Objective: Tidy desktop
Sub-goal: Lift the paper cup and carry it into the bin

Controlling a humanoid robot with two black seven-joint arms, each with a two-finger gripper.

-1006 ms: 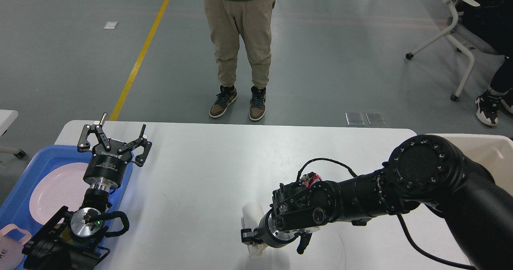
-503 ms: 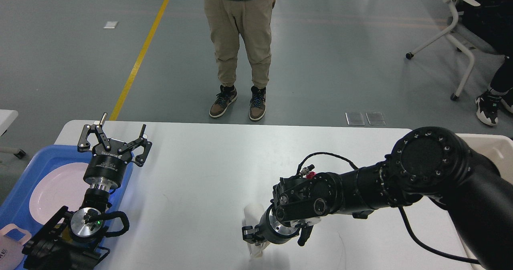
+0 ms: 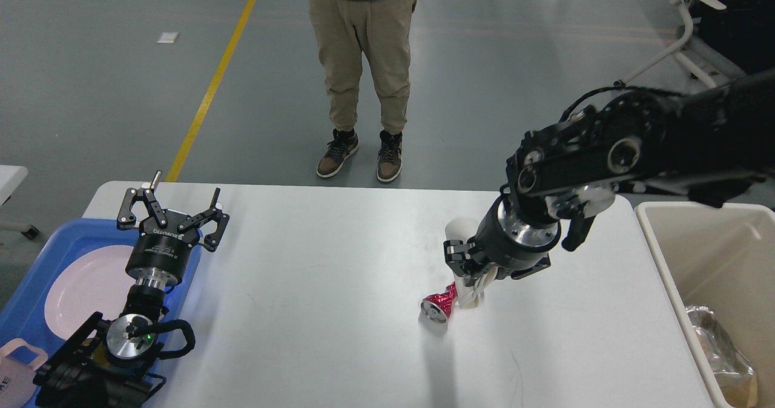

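The white desktop [image 3: 315,287] fills the lower view. My right gripper [image 3: 470,270] is shut on a white cup [image 3: 458,230] and holds it, seemingly above the desktop, right of the middle. The cup's lower end [image 3: 471,298] shows below the fingers. A crushed red can [image 3: 438,307] lies on the desktop just below and left of the cup. My left gripper [image 3: 172,205] is open and empty, fingers pointing away from me, over the right edge of the blue tray [image 3: 33,275].
The blue tray holds a white plate [image 3: 85,287] and a pink cup [image 3: 18,375]. A beige bin [image 3: 672,275] at the right holds crumpled wrapping [image 3: 717,341]. A person [image 3: 363,63] stands beyond the far edge. A chair [image 3: 696,8] stands at far right.
My right arm has lifted the white cup and carried it right and away from me, toward the bin. The red can, earlier mostly hidden behind the arm, now shows. The left arm has not moved.
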